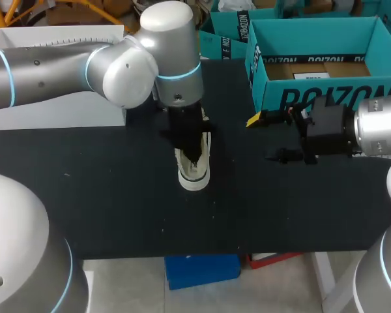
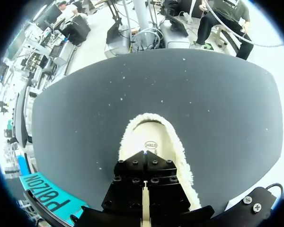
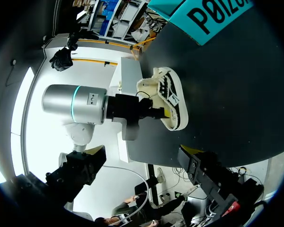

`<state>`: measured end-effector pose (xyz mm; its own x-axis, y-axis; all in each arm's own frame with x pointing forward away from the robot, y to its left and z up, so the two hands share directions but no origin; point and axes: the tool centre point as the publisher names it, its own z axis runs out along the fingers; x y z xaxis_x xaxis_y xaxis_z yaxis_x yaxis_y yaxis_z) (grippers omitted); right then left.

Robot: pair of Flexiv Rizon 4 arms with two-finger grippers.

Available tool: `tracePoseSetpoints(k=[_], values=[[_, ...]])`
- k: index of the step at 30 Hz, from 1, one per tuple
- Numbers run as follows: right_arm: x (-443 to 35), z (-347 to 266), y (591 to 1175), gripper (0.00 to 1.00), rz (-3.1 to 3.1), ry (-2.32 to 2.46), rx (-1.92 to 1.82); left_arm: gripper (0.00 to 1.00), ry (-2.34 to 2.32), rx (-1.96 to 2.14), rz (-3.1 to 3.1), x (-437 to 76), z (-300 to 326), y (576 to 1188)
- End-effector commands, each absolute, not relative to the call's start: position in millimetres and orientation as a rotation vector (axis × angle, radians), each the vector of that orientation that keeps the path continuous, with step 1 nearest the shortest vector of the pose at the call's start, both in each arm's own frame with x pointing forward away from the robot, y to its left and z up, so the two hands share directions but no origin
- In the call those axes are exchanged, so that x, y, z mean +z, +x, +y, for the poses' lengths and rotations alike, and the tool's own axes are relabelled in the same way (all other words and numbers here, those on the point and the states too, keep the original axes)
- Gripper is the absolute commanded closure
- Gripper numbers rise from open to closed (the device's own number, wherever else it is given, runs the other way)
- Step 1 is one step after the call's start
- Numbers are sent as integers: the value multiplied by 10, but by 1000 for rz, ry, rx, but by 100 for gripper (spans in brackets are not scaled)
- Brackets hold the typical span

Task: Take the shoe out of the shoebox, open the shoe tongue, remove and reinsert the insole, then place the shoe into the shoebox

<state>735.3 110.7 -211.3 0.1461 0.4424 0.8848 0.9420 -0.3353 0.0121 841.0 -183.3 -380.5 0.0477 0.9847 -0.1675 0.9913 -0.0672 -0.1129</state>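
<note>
On the black table (image 1: 104, 195), the teal shoebox (image 1: 326, 94) stands open at the far right, the cream shoe (image 1: 195, 175) sits mid-table with the left gripper (image 1: 191, 153) sunk into its mouth, its grip I cannot tell, and the right gripper (image 1: 266, 138) hangs spread wide, empty, near the box.

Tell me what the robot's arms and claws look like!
The left arm and right arm are fat, rounded, silvery-grey tubes with thin light-blue rings at the joints. Each ends in a black, boxy claw. The left claw has small screws on its body, and the right claw shows a bright yellow tip.
</note>
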Motion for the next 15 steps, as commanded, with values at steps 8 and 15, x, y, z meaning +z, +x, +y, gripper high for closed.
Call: tracePoseSetpoints(k=[8, 15], values=[[-2116, 1117, 7362, 0, -1321, -1858, -1132, 100, 2181, -264, 2089, -3247, -1514, 8439], [-2116, 1117, 7362, 0, -1321, -1858, -1132, 100, 2048, -289, 2119, -3027, -1260, 8526]])
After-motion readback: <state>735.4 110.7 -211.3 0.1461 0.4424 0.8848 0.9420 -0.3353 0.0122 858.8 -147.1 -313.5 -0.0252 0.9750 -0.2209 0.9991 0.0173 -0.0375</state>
